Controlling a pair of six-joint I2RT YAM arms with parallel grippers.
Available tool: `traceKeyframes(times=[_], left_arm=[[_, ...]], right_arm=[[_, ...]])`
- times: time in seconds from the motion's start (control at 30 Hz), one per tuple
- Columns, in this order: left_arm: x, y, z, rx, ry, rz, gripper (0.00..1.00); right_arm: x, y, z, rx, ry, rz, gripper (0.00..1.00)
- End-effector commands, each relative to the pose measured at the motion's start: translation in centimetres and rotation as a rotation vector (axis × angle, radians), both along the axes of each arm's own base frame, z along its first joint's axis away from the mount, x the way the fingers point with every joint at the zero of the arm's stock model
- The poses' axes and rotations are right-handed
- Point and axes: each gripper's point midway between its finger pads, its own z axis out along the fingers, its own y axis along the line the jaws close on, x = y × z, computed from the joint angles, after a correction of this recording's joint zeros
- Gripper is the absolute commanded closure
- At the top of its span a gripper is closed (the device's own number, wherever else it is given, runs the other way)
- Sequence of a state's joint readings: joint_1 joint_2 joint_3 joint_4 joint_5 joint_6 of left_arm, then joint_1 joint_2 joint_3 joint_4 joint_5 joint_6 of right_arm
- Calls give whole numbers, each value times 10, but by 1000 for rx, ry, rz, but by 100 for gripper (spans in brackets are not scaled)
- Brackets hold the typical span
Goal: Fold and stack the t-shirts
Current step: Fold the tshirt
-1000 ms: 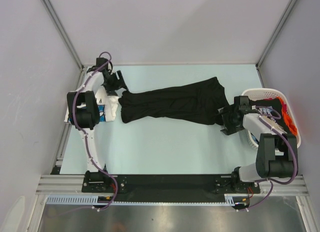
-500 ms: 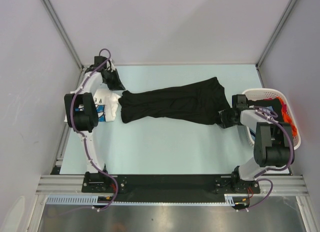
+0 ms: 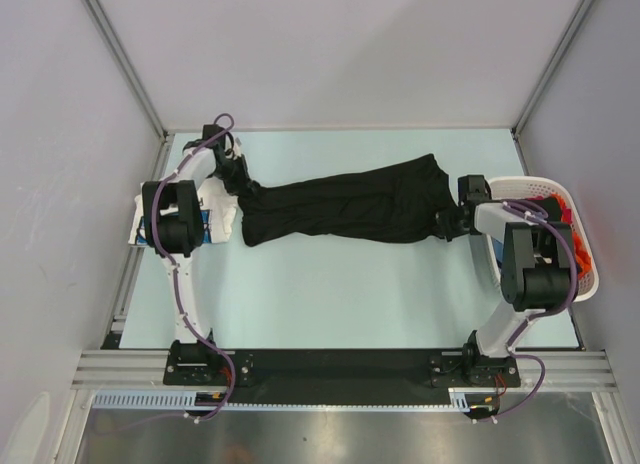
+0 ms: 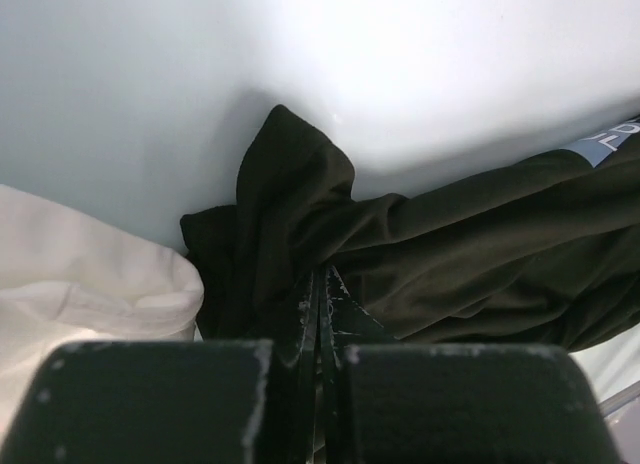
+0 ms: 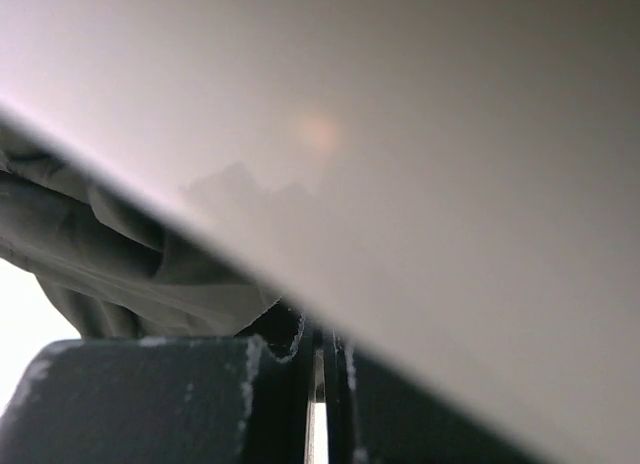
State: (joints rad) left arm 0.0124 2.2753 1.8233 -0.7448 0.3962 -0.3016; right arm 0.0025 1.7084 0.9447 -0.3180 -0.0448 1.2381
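Right gripper [image 3: 447,224] sits at the right end of the black t-shirt [image 3: 350,212], its fingers drawn together to a thin slit with dark cloth bunched at their tips. It appears to be pinching that end, though the wrist view is hazy and half filled by a pale surface. The black t-shirt lies as a long rumpled band across the pale table [image 3: 340,294], narrow at its left end and wider at its right, with bare tabletop along its near side. Just past its right end stands a white slotted basket [image 3: 520,184] holding orange cloth [image 3: 573,229] and some darker fabric. At the shirt's left end, a little farther back, the left gripper [image 3: 243,181] has its fingers pressed fully together on a fold of the black cloth, which gathers into creases at the tips. Touching that same left end lies a white t-shirt [image 3: 225,216] with blue print, partly under the left arm. From the wrist camera its white fabric shows as a soft roll just left of the black cloth.
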Motion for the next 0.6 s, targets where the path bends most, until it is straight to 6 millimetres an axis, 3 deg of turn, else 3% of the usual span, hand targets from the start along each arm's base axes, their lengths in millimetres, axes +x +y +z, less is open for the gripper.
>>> traceKeyframes(times=[0.0, 0.17, 0.3, 0.57], left_arm=[[10, 5, 12, 41, -27, -6, 100], [0, 17, 6, 109, 39, 24, 100], [-15, 24, -5, 153, 98, 26, 100], [-46, 25, -15, 155, 184, 29, 100]], right_arm=[[15, 6, 5, -14, -5, 17, 100], [30, 1, 9, -53, 5, 28, 100], [23, -6, 2, -98, 64, 22, 100], [36, -20, 4, -171, 89, 20, 100]])
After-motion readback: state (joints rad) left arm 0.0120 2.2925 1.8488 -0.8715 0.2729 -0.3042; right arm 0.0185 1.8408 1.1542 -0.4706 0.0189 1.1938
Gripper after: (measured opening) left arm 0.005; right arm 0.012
